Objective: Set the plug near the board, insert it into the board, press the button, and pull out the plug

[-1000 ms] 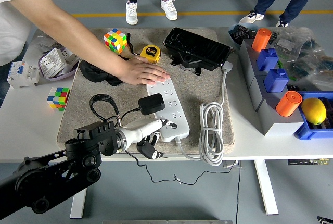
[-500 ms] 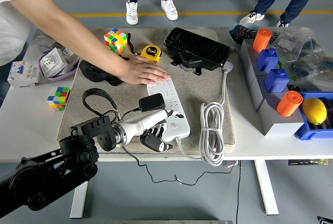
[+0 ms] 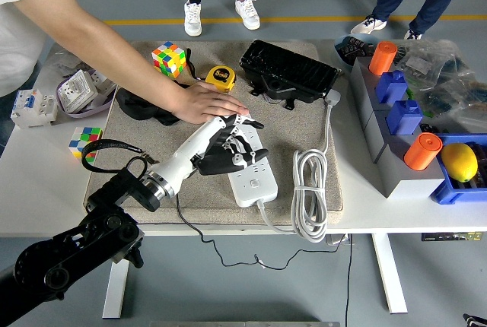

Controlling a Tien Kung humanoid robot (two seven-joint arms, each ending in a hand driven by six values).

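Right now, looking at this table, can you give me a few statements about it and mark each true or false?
1. A person's hand presses on the far end of the power strip. True.
2. The left hand is over the power strip. True.
3. The yellow tape measure lies on the strip. False: it lies on the mat beyond it.
4. The lemon sits at the table's left. False: it is in a blue bin at the right.
5. The white cable is coiled right of the strip. True.

A white table [image 3: 46,190] carries a tan mat [image 3: 304,125] at its middle, grey bins [image 3: 384,160] along its right edge.
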